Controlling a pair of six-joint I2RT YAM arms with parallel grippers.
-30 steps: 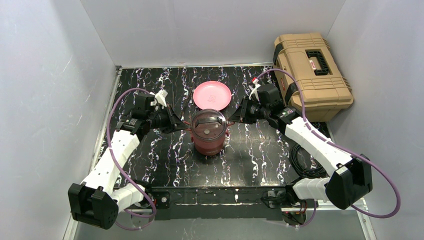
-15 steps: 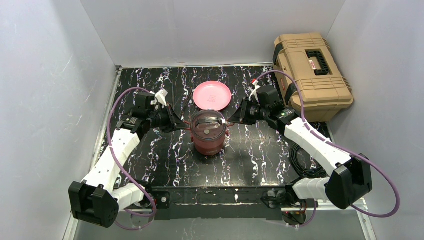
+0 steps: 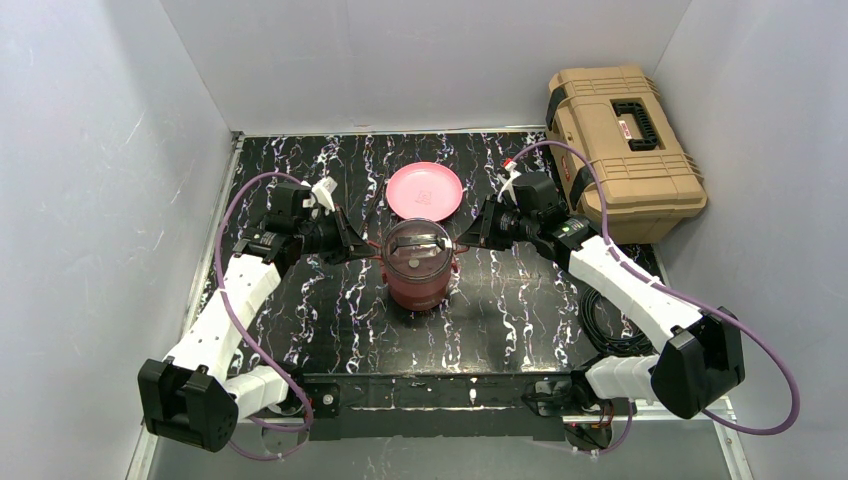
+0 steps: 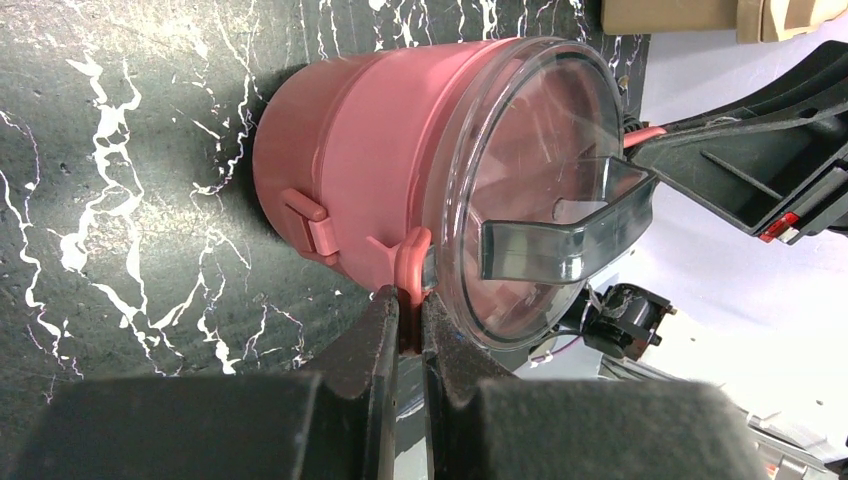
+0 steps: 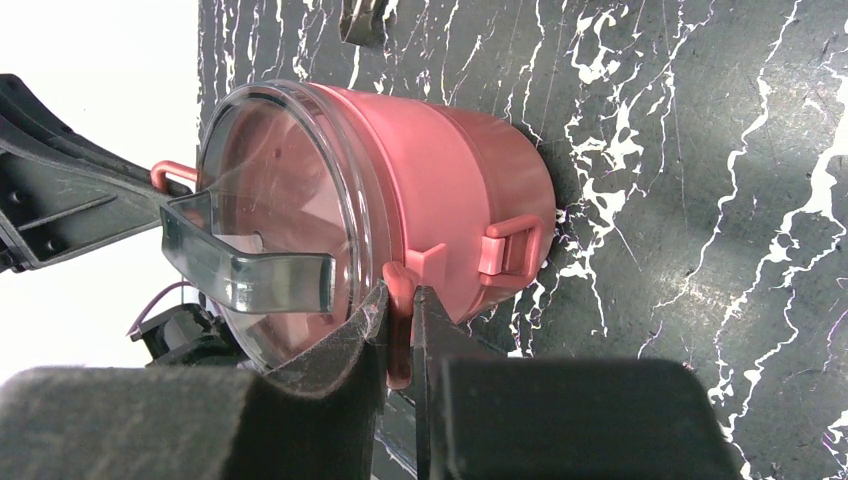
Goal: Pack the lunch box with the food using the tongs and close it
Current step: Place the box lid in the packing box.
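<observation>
At the middle of the surface, the left gripper (image 4: pixel 410 312) is pinched tight on a thin pink clasp (image 4: pixel 412 270) that stands out from the lunch box (image 4: pixel 365 165) just under its lid; the fingers meet on it with no gap to spare. The right gripper (image 5: pixel 399 318) reaches in from the other side, narrowly closed on the opposite clasp (image 5: pixel 398 290) in the same way. In the top view the two grippers (image 3: pixel 362 249) (image 3: pixel 468 238) face each other across the lunch box (image 3: pixel 418 275), which stands upright on the table (image 3: pixel 520 310), about midway between its left and right edges. The clear lid (image 5: pixel 270 200) sits on top, its dark handle (image 4: pixel 565 235) across the middle. Behind the lunch box, toward the far edge, lies a pink plate (image 3: pixel 424 190). A slim dark stick just left of the plate is probably the tongs (image 3: pixel 374 210). A tan toolbox (image 3: pixel 620 150) sits by the far right corner.
</observation>
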